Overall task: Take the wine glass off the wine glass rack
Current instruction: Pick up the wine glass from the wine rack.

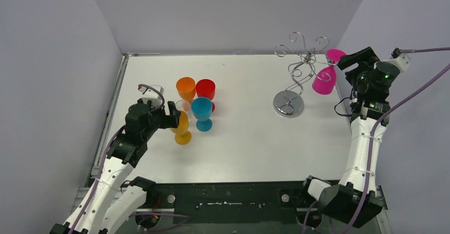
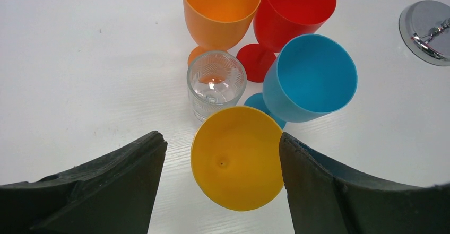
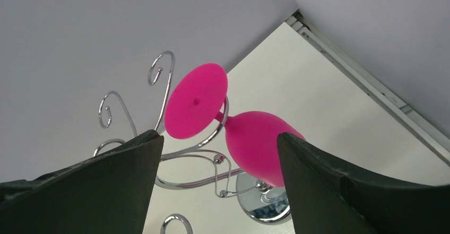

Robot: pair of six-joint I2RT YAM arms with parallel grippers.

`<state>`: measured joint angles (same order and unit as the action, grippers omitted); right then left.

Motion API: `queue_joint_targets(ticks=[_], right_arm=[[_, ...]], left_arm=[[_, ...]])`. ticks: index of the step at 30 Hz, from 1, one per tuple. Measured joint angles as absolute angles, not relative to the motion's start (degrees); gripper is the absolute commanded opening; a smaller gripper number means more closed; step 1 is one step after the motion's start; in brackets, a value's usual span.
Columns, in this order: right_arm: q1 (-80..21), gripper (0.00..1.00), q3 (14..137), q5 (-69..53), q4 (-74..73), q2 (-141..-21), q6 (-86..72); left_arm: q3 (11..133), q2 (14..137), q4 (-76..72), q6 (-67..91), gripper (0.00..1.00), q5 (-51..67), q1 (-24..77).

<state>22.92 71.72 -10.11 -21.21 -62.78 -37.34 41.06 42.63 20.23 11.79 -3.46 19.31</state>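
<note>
- A white table (image 1: 254, 154), walled by grey panels, carries the wine glass rack (image 1: 289, 104) at its far right.
- That thin rack looks light; a sideways tug would likely topple it.
- The pink wine glass (image 1: 324, 80) hangs upside down, foot caught on a hook.
- The right gripper (image 3: 216, 138), fingers spread wide, frames it, seemingly not yet touching.

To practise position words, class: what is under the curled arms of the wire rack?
One pink wine glass hangs upside down from an arm of the wine glass rack, foot above the wire, bowl below. The other arms carry nothing. The bowl's inside does not show.
</note>
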Motion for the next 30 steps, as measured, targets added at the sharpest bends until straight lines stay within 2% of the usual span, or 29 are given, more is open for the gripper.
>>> queue_joint_targets(ticks=[10, 23, 28, 30], right_arm=[[24.73, 0.57, 73.54, -14.96, -17.39, -69.12, -40.14], [26.96, 0.51, 73.73, -24.14, -12.01, -73.69, -41.47], [26.98, 0.45, 73.73, -27.24, -9.93, -75.16, -42.83], [27.03, 0.36, 73.71, -27.83, -9.61, -75.29, -42.94]], left_arm=[[40.73, 42.57, 19.86, 11.81, 0.76, -2.24, 18.55], [40.73, 42.59, 19.81, 11.81, 0.76, -2.02, 17.45], [40.73, 42.59, 19.81, 11.81, 0.75, -2.04, 17.15], [40.73, 42.59, 19.84, 11.81, 0.75, -2.07, 17.04]])
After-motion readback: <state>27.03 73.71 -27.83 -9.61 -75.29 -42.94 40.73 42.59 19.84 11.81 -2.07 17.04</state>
